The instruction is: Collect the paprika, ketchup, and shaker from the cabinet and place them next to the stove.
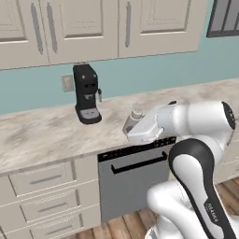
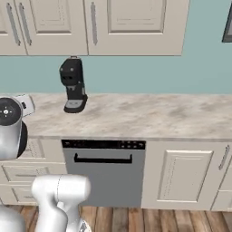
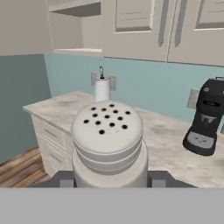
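Note:
The shaker (image 3: pixel 107 135), a white cylinder with a domed, holed top, stands upright and close in the hand view. My gripper (image 3: pixel 110 180) is shut on it, one dark fingertip (image 3: pixel 65 179) at each side of its base. From the left base view the shaker (image 1: pixel 136 114) pokes up from my gripper (image 1: pixel 133 123) above the counter's front edge. The cabinet (image 1: pixel 79 28) hangs above with its doors shut here; in the hand view an open cabinet shelf (image 3: pixel 74 8) shows at the top left. The paprika, ketchup and stove are out of view.
A black coffee machine (image 1: pixel 87 93) (image 2: pixel 72 86) (image 3: pixel 204 118) stands on the marble counter (image 1: pixel 42 135) by the wall. A white paper towel roll (image 3: pixel 102 89) stands further along. A steel dishwasher (image 1: pixel 133 177) (image 2: pixel 106 172) sits below. A window (image 1: pixel 226 16) is at the far right.

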### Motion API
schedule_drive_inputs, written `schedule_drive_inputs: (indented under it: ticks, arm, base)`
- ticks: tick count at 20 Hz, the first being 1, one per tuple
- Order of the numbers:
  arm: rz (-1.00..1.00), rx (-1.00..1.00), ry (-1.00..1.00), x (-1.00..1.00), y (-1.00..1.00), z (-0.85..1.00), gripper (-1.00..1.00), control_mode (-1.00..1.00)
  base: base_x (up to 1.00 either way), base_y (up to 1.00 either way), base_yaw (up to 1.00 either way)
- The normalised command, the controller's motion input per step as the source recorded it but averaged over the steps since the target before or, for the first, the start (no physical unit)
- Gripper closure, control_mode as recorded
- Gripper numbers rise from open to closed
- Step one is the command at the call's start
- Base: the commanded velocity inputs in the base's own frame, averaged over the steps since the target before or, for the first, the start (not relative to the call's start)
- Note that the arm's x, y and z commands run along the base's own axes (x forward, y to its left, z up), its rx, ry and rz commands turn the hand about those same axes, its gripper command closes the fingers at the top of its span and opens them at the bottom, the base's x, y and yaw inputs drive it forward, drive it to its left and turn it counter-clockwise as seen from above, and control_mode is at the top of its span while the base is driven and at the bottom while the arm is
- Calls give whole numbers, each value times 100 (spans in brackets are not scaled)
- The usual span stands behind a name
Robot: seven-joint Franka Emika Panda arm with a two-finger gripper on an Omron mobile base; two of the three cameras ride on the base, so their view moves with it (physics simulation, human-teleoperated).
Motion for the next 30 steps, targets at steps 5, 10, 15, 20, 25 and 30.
schedule_drive_inputs:
  ticks: [5, 10, 15, 20, 25, 30]
  arm:
    - [0, 0, 0, 0, 0, 0, 100, 100]
    - [0, 0, 0, 0, 0, 0, 100, 100]
    - [0, 0, 0, 0, 0, 0, 100, 100]
    - [0, 0, 0, 0, 0, 0, 100, 100]
    - [0, 0, 0, 0, 0, 0, 100, 100]
    - [0, 0, 0, 0, 0, 0, 100, 100]
  base:
    - [-2, -100, -16]
    - [6, -100, -13]
    - [22, -100, -11]
    - [29, -100, -9]
    - [33, -100, -8]
    - [44, -100, -7]
